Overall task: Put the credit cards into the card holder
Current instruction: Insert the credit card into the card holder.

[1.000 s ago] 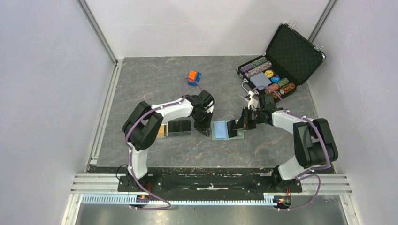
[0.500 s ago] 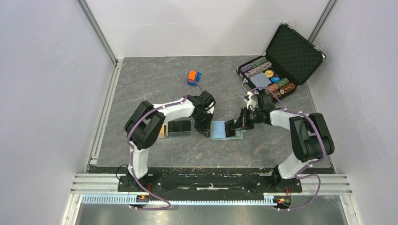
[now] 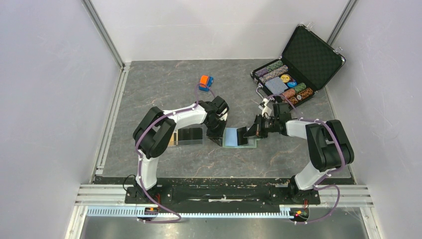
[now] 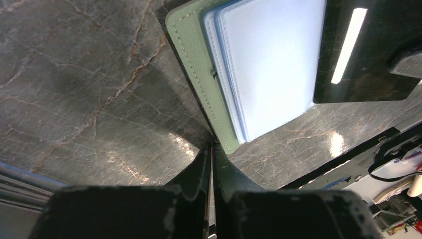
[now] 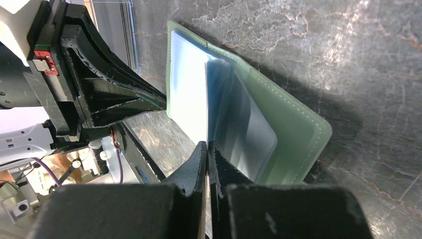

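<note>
The card holder (image 3: 232, 138) lies open in the middle of the table, pale blue pockets facing up and green cover underneath. As far as you can see, none of its pockets has a card seated in it, so I judge the task to be at an early stage.

One black credit card (image 4: 366, 55) is at the holder, tilted over its 3 o'clock half, with its leading edge near the pockets but not visibly inside one. The other credit cards (image 3: 190, 135), black and gold, wait just beside the holder at its 9 o'clock. Each of them has to make the same trip.

Your right gripper (image 5: 207, 147) is clamped tight on the black card's far edge. It comes in low from 3 o'clock, with the forearm stretched leftward from an elbow folded out to the right.

Your left gripper (image 4: 212, 149) points down at the holder's 9 o'clock edge, its arm bent at the elbow and swung in from the left. Its jaws are drawn to a thin slit on the corner of the green cover, apparently nipping it to keep the holder steady.
</note>
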Motion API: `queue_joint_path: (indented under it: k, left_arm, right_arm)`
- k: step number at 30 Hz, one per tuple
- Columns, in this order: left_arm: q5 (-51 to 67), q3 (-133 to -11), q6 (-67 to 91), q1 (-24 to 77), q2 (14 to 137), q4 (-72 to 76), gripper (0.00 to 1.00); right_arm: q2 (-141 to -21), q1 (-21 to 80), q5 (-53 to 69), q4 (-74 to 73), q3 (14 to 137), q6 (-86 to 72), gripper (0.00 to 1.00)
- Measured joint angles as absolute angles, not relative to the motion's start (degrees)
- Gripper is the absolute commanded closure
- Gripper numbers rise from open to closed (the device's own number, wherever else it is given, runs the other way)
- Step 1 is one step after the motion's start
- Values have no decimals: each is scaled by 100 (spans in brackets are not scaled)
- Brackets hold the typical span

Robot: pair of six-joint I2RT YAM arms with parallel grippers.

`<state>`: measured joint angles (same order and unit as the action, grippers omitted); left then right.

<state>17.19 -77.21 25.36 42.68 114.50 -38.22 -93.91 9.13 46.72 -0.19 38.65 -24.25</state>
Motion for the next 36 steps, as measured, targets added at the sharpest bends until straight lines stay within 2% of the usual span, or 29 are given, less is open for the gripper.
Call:
queue_joint_path:
  k: [18, 36]
  left_arm:
    - [1717, -7762, 2534, 4278, 11474, -3865, 93]
    - [1815, -7819, 2530, 4289, 11537, -3892, 96]
  right_arm:
    - [-9496, 958, 4805, 1433, 3190, -3450, 100]
    - [-9806, 1138, 4932, 1579, 3404, -3540, 100]
